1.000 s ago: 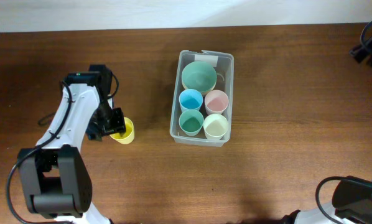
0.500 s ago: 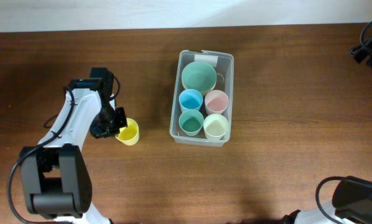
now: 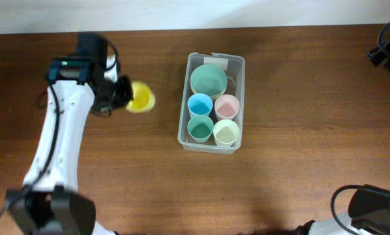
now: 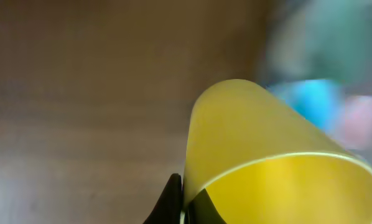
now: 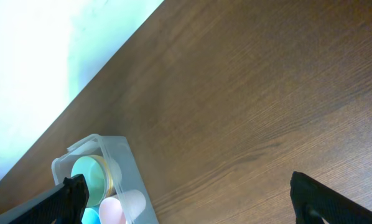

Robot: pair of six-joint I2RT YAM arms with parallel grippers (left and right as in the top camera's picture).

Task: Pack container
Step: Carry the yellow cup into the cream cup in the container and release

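Tabletop [image 3: 165, 112] between yellow cup [image 3: 141, 99] (held) and container [image 3: 183, 108]

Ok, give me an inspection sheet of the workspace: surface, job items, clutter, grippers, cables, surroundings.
Surface: brown wooden table.
Job's things: clear container holds green bowl, blue cup, pink cup, teal cup and cream cup; yellow cup outside it, to its left.
Clutter: nothing seen.
Grippers: left gripper shut on the yellow cup's rim; right gripper open, holding nothing.
Cables: black cable at the table's right edge.
Surroundings: white wall beyond the far edge.
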